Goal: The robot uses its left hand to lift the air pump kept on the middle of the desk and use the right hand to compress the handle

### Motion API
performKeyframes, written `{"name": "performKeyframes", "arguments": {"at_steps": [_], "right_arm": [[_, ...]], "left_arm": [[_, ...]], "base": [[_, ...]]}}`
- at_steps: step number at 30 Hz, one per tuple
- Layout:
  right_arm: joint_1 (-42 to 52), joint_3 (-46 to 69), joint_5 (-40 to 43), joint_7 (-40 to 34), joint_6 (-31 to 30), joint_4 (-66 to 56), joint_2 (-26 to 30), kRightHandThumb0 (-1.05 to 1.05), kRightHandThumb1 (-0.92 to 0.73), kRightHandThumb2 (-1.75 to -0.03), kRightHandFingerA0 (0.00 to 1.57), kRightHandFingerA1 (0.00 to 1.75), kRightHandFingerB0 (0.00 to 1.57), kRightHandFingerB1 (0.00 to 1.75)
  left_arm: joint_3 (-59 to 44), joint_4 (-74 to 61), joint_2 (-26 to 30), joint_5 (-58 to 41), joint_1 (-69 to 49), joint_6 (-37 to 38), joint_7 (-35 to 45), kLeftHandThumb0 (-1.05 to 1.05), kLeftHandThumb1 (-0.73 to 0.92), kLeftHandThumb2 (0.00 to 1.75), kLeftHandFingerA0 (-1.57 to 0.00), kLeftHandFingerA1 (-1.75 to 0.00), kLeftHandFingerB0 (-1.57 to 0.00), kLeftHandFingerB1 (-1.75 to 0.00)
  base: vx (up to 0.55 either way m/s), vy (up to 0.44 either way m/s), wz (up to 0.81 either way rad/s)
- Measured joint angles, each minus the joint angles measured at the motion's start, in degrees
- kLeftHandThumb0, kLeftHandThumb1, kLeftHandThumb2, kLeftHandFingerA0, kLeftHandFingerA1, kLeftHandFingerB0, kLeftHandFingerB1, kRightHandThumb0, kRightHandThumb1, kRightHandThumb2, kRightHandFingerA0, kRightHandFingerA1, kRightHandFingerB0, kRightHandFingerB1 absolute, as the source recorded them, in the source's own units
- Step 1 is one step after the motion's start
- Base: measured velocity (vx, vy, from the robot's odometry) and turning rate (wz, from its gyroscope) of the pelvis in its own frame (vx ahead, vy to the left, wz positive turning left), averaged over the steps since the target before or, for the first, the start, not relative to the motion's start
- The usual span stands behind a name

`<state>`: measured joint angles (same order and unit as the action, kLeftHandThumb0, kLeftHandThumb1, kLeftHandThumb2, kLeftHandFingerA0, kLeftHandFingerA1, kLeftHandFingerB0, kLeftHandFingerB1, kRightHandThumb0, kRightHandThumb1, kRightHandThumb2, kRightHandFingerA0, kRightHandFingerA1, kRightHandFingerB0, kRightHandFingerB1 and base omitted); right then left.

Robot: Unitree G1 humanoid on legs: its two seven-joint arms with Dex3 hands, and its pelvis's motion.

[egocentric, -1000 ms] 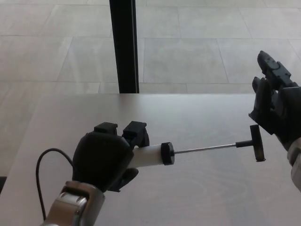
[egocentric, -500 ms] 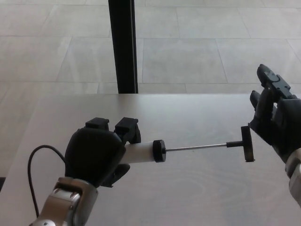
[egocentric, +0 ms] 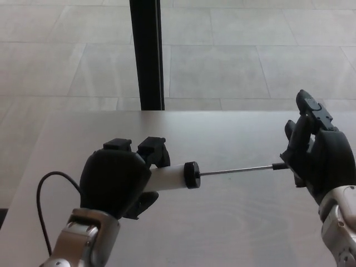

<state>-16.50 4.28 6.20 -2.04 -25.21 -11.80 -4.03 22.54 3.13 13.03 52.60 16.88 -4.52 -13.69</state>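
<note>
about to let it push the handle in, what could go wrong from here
The thin rod is fully extended, so an off-axis push from the right hand could bend it. The handle is hidden behind that hand, so its seating cannot be confirmed; it might slip. The left hand alone holds the white pump barrel, which could slide back under the push.

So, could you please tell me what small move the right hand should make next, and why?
Probably push the handle leftward. The thin metal piston rod is fully extended from the white cylindrical air pump held by the left hand, and the right hand already covers the handle end.
</note>
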Motion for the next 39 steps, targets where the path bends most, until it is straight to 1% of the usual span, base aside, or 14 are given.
{"name": "performKeyframes", "arguments": {"at_steps": [1,2,3,4,5,6,11,18,33,34,35,37,38,39], "right_arm": [[0.28,-0.08,-0.06,-0.25,0.0,0.0,-0.42,-1.05,-0.92,-1.32,0.0,0.1,0.0,0.0],[0.37,-0.31,-0.18,-0.42,0.08,0.0,-0.5,-1.05,-0.92,-1.32,0.0,0.1,0.0,0.0],[0.45,-0.53,-0.31,-0.58,0.18,0.0,-0.56,-1.05,-0.92,-1.32,0.0,0.1,0.0,0.0],[0.49,-0.75,-0.39,-0.67,0.28,0.01,-0.61,-0.95,-0.92,-0.9,0.0,0.0,0.0,0.0],[0.53,-1.08,-0.49,-0.65,0.53,0.08,-0.52,-0.95,-0.92,-1.0,0.0,0.0,0.0,0.0],[0.59,-1.47,-0.6,-0.61,0.7,0.13,-0.43,-1.02,-0.92,-1.32,0.0,0.11,0.0,0.02],[1.26,-4.61,-1.99,-0.65,0.77,0.11,-0.12,-1.03,-0.92,-1.31,0.0,0.13,0.0,0.05],[1.86,-8.25,-3.96,-0.62,0.55,0.03,0.59,-1.05,-0.92,-1.29,0.0,0.1,0.0,0.05],[1.32,-12.89,-7.81,-1.26,1.13,0.08,0.65,-1.05,-0.89,-1.3,0.0,0.11,0.0,0.02],[1.16,-12.94,-8.02,-1.34,1.23,0.09,0.42,-1.05,-0.89,-1.3,0.0,0.1,0.0,0.02],[1.07,-12.91,-8.08,-1.41,1.35,0.11,0.26,-1.05,-0.9,-1.3,0.0,0.09,0.0,0.02],[0.99,-12.86,-8.22,-1.52,1.75,0.25,-0.04,-1.05,-0.89,-1.3,0.0,0.09,0.0,0.02],[0.99,-12.83,-8.28,-1.56,1.82,0.25,-0.12,-1.05,-0.92,-1.3,0.0,0.09,0.0,0.03],[0.97,-12.85,-8.43,-1.63,2.08,0.33,-0.13,-1.05,-0.92,-1.3,0.0,0.09,0.0,0.03]], "left_arm": [[-0.09,0.11,-0.2,-0.03,0.0,0.0,-0.11,0.02,0.54,1.12,-1.17,-1.48,-0.96,-1.3],[-0.12,0.16,-0.38,-0.04,0.03,-0.01,-0.15,0.02,0.56,1.13,-0.85,-1.75,-0.73,-1.58],[-0.14,0.27,-0.54,-0.02,0.09,-0.01,-0.22,0.02,0.56,1.13,-0.85,-1.75,-0.73,-1.58],[-0.14,0.43,-0.64,0.0,0.2,0.0,-0.37,-0.01,0.58,1.09,-0.84,-1.75,-0.72,-1.57],[-0.08,0.58,-0.76,0.05,0.37,-0.01,-0.44,0.0,0.57,1.1,-0.85,-1.75,-0.73,-1.56],[-0.03,0.7,-0.85,0.1,0.53,-0.01,-0.48,0.0,0.56,1.12,-0.86,-1.75,-0.72,-1.6],[0.23,1.42,-1.96,0.16,1.38,-0.16,-0.4,-0.03,0.61,0.99,-0.85,-1.75,-0.66,-1.62],[0.77,1.41,-2.45,0.31,2.11,-0.64,0.32,-0.03,0.57,1.08,-0.86,-1.75,-0.69,-1.59],[1.9,1.44,-4.14,0.49,4.26,-1.32,2.19,-0.1,0.59,0.95,-0.83,-1.75,-0.71,-1.48],[2.07,1.58,-4.48,0.59,4.61,-1.54,2.24,-0.1,0.59,0.96,-0.86,-1.75,-0.72,-1.45],[2.2,1.8,-4.76,0.66,4.86,-1.65,2.23,-0.16,0.51,1.05,-1.21,-1.39,-0.91,-1.17],[2.4,2.52,-5.91,0.74,5.43,-2.04,2.05,-0.16,0.51,1.05,-1.23,-1.43,-0.92,-1.21],[2.44,2.71,-6.41,0.76,5.59,-2.21,1.99,-0.1,0.6,0.97,-0.9,-1.75,-0.69,-1.51],[2.48,2.84,-6.95,0.78,5.72,-2.51,1.98,-0.08,0.57,1.0,-0.9,-1.75,-0.73,-1.41]], "base": [[0.0,0.0,0.0],[0.0,0.0,0.0],[0.0,0.0,0.0],[0.0,0.0,0.0],[0.0,0.0,0.0],[0.0,0.0,0.0],[0.0,0.0,0.0],[0.0,0.0,0.0],[0.0,0.0,0.0],[0.0,0.0,0.0],[0.0,0.0,0.0],[0.0,0.0,0.0],[0.0,0.0,0.0],[0.0,0.0,0.0]]}}
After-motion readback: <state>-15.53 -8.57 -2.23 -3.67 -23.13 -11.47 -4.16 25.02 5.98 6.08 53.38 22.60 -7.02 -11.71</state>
